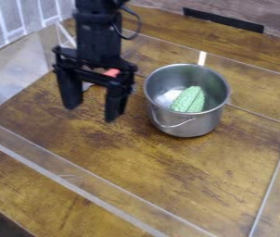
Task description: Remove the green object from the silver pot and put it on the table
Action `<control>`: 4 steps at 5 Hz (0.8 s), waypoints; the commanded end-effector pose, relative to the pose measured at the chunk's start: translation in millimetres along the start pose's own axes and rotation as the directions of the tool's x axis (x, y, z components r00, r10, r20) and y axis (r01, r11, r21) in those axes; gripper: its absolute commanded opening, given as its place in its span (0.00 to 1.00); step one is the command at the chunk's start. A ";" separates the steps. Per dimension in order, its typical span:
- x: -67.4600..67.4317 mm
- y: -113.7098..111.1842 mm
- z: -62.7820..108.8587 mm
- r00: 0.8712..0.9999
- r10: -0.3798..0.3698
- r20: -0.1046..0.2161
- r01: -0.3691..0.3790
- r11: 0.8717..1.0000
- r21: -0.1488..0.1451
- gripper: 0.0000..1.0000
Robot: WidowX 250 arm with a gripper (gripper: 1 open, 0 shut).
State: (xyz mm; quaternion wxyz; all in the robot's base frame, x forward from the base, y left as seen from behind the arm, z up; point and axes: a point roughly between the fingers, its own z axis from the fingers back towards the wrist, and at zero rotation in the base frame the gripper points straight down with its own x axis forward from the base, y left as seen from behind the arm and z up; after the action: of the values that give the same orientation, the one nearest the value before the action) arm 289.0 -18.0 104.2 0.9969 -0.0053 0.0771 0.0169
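Black gripper (92,108) seen at left of the view, blurred, pointed down above the table (168,180). Fingers held apart, the gap between them plainly seen; nothing is gripped. The dark arm (99,37) is seen rising from it to the top edge of the view. Just behind the gripper a small red item (110,73) is partly hidden; it may be a spoon handle, but this is blurred and cannot be told for certain.

To the right, apart from the gripper, the silver pot (168,122) is stood upright on the tabletop, its open top faced upward. A thin wire handle is carried on its near side. Inside the pot the green object (190,99) is found, light green, elongated and ridged, set at a tilt toward the right side of the interior. It is not touched by the gripper.

Farther out, dark brown planks with visible grain are bordered by clear walls (74,176), one of which is crossed by the near left of the view.
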 end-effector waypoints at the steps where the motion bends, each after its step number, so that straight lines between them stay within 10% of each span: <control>1: 24.1 -19.4 20.6 0.991 0.105 0.084 -0.103 0.994 -0.028 1.00; 4: 74.1 -72.1 20.1 0.975 0.155 0.162 -0.147 0.987 -0.059 1.00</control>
State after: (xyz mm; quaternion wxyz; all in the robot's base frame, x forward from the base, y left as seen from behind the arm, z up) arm 360.7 -80.2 91.1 0.9942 -0.0125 0.0295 0.1031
